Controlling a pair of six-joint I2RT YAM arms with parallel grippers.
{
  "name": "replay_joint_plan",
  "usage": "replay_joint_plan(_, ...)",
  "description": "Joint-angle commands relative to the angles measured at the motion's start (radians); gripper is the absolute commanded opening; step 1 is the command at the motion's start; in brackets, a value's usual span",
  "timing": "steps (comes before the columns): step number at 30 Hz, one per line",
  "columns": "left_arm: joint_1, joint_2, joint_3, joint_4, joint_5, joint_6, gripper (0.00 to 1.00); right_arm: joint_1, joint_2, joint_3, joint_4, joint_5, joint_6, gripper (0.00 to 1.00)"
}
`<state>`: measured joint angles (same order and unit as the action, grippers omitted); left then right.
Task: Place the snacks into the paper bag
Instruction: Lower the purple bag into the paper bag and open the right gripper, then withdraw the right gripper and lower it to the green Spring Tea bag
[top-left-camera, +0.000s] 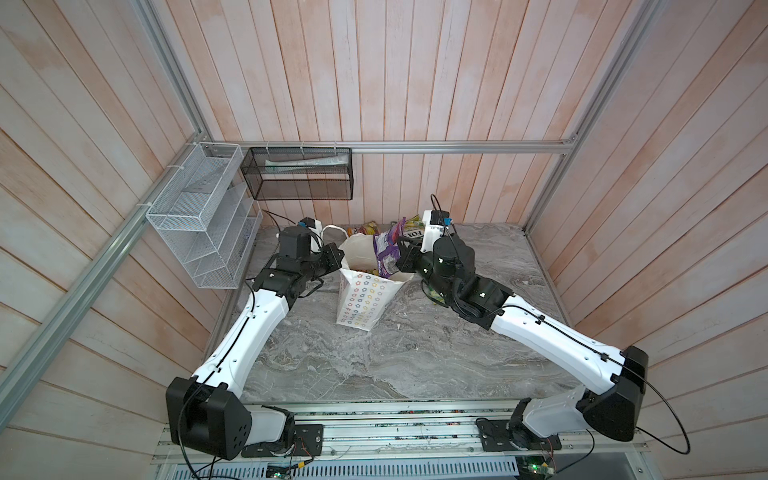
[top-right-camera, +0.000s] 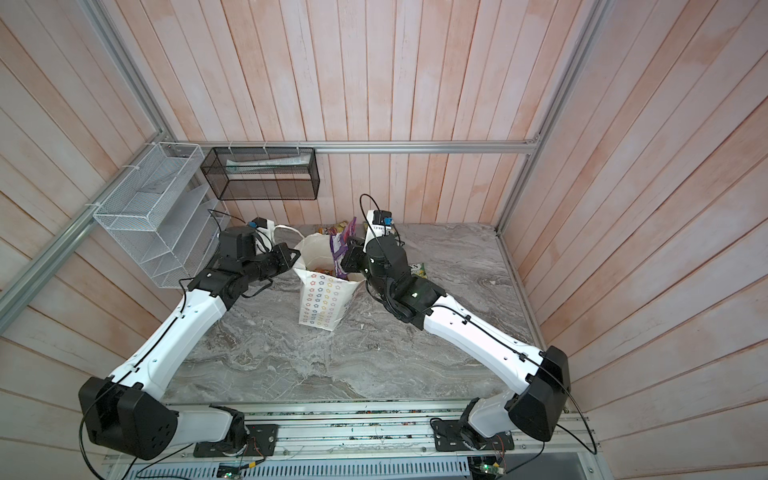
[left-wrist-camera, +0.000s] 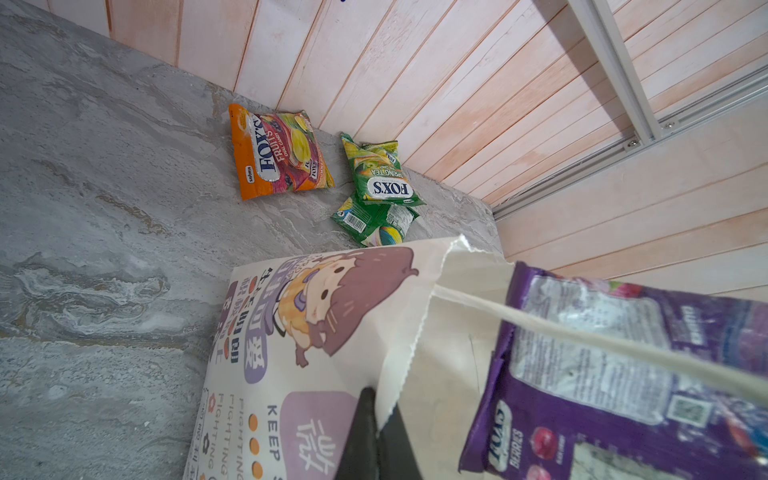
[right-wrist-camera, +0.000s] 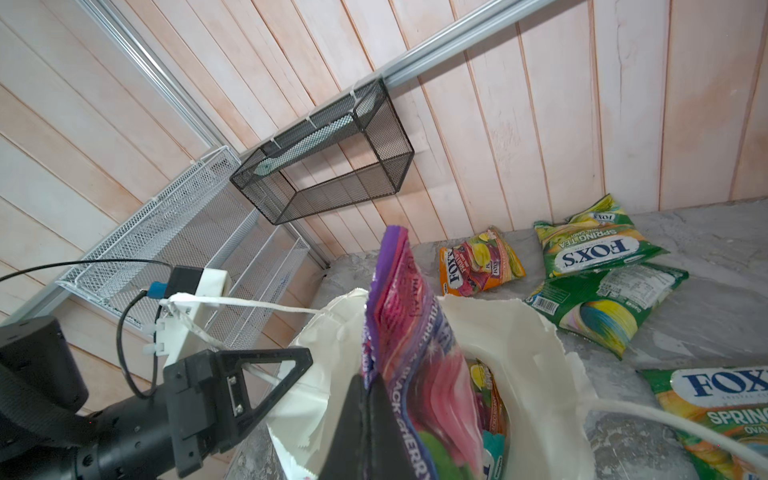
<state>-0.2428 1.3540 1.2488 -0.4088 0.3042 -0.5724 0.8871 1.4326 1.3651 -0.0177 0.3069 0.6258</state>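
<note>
Left tool (left-wrist-camera: 377, 415) grips bag (left-wrist-camera: 257, 340) rim; right tool (right-wrist-camera: 368, 401), purple packet (right-wrist-camera: 415, 353).

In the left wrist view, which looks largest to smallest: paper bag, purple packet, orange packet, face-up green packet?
1. paper bag and purple packet: similar, both close and cut off, so unranked.
2. orange packet.
3. face-up green packet, slightly smaller.

paper bag (top-left-camera: 361, 299) mouth blocked by purple packet (top-left-camera: 385, 255), cord handle (left-wrist-camera: 602, 341) across it, tabletop (top-left-camera: 374, 365) open nearer
</note>
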Motion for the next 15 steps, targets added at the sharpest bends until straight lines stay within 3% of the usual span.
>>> replay_joint_plan(1, 0.003, -0.017, -0.003, 0.090, 0.028, -0.009, 0.00, 0.004, 0.024, 0.004, 0.074, -0.049, 0.052, 0.00)
replay_joint_plan(14, 0.003, -0.030, -0.006, 0.097, 0.031, -0.006, 0.00, 0.007, 0.188, 0.122, 0.053, -0.137, 0.075, 0.00)
replay_joint_plan(15, 0.002, -0.030, -0.006, 0.095, 0.021, -0.005, 0.00, 0.006, 0.200, 0.140, 0.037, -0.137, 0.072, 0.06)
